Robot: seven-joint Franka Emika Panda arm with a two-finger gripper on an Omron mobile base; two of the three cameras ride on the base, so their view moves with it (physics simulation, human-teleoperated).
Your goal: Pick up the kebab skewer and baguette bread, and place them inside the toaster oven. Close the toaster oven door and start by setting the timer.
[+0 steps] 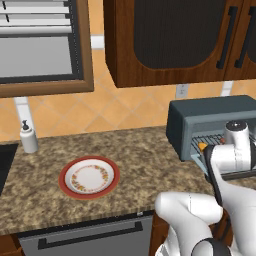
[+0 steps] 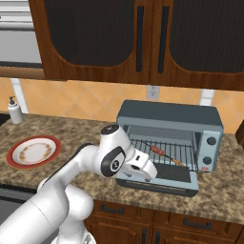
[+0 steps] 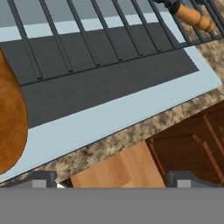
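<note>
The toaster oven (image 2: pixel 169 114) stands on the counter with its door (image 2: pixel 162 183) dropped flat. On the wire rack inside lies the kebab skewer (image 2: pixel 162 155), which appears in the hand view as an orange chunk on a dark stick (image 3: pixel 192 15). At the left edge of the hand view, the golden-brown baguette bread (image 3: pixel 8 122) lies across the rack's front and the door's dark window (image 3: pixel 109 87); what it rests on I cannot tell. My gripper (image 3: pixel 113 179) hangs open just above the lowered door, to the right of the baguette, with nothing between its fingers.
A red-rimmed plate (image 1: pixel 75 192) sits bare on the granite counter to the left, and a soap dispenser (image 1: pixel 28 137) stands behind it. Dark wooden wall cabinets (image 2: pixel 143 43) hang above the oven. The oven's knobs (image 2: pixel 211 141) are on its right front.
</note>
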